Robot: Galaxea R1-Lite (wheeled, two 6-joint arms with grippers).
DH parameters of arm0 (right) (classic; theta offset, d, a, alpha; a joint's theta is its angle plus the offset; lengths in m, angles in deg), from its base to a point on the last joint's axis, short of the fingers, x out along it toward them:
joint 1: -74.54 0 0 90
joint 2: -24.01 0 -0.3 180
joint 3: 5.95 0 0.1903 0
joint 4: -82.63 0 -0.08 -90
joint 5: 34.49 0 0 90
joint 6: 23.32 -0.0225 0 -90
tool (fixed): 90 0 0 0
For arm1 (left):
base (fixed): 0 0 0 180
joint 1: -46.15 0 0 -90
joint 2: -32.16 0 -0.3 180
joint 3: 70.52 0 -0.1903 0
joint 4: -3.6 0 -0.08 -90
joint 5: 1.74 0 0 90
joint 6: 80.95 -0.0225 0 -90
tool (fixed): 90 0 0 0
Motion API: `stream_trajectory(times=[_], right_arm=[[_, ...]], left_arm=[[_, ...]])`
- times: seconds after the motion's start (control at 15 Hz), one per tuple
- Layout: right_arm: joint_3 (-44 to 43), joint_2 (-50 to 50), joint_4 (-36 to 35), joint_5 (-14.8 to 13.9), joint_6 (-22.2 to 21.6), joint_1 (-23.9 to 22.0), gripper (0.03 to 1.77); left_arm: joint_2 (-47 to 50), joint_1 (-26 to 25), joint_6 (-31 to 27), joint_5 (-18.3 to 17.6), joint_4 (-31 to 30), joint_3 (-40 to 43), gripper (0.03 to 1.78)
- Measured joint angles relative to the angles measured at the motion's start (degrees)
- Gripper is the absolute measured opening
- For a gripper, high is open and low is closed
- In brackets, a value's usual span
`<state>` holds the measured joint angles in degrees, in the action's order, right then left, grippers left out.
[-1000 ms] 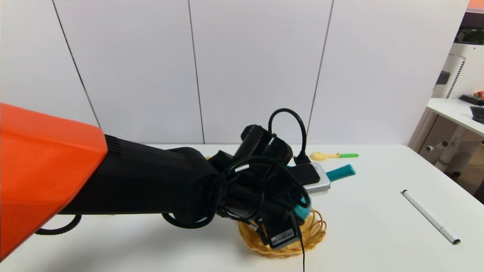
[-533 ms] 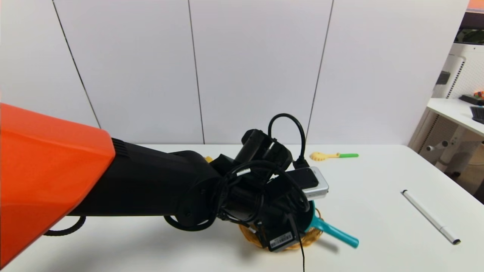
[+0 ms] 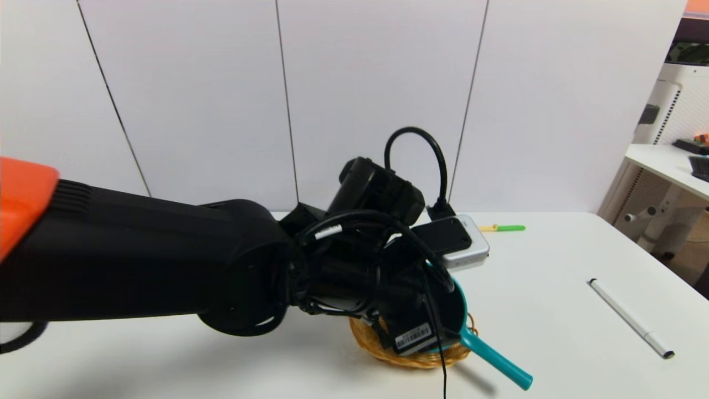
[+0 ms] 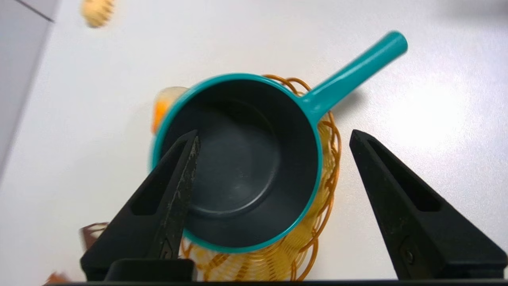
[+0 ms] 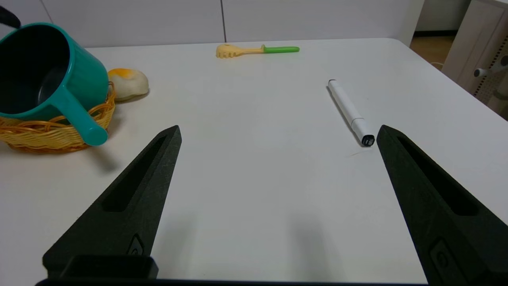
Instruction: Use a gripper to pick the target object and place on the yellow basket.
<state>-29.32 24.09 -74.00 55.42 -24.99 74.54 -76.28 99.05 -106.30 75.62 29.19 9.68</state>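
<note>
The teal saucepan [image 4: 238, 167] sits tilted on the yellow basket [image 4: 325, 190], its dark inside facing up. Its handle [image 3: 496, 360] sticks out past the rim toward the table's front right. My left gripper [image 4: 274, 133] hangs open just above it. One finger shows over the pan's inside and the other stands outside, beyond the basket's edge, holding nothing. In the head view my left arm [image 3: 249, 277] hides most of the pan and basket [image 3: 388, 352]. The right gripper [image 5: 278, 129] rests open and low over bare table, with the saucepan [image 5: 35, 75] and basket [image 5: 51, 135] off to one side.
A white marker pen [image 3: 631, 318] lies at the right of the table. A yellow fork with a green handle [image 3: 501, 228] lies at the back. An orange-and-white bun [image 5: 127, 81] sits just behind the basket. A second table [image 3: 670, 163] stands at the far right.
The saucepan's handle has swung from pointing back right to pointing front right, and the pan has settled lower onto the basket. My left arm has risen and drawn back a little.
</note>
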Motion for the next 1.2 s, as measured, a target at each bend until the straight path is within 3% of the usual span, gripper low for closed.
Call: stream_trajectory(times=[0.27,0.47,0.8,1.2], right_arm=[[0.0,0.0,0.0,0.0,0.0,0.0,1.70],[0.0,0.0,0.0,0.0,0.0,0.0,1.70],[0.0,0.0,0.0,0.0,0.0,0.0,1.70],[0.0,0.0,0.0,0.0,0.0,0.0,1.70]], left_arm=[[7.4,-3.0,1.9,8.5,-0.2,-0.3,1.51],[14.0,-10.7,2.0,13.9,-0.1,0.1,1.57],[27.7,-29.8,2.0,14.1,-0.1,7.0,1.63],[51.1,-49.2,3.7,9.0,-0.2,29.7,1.67]])
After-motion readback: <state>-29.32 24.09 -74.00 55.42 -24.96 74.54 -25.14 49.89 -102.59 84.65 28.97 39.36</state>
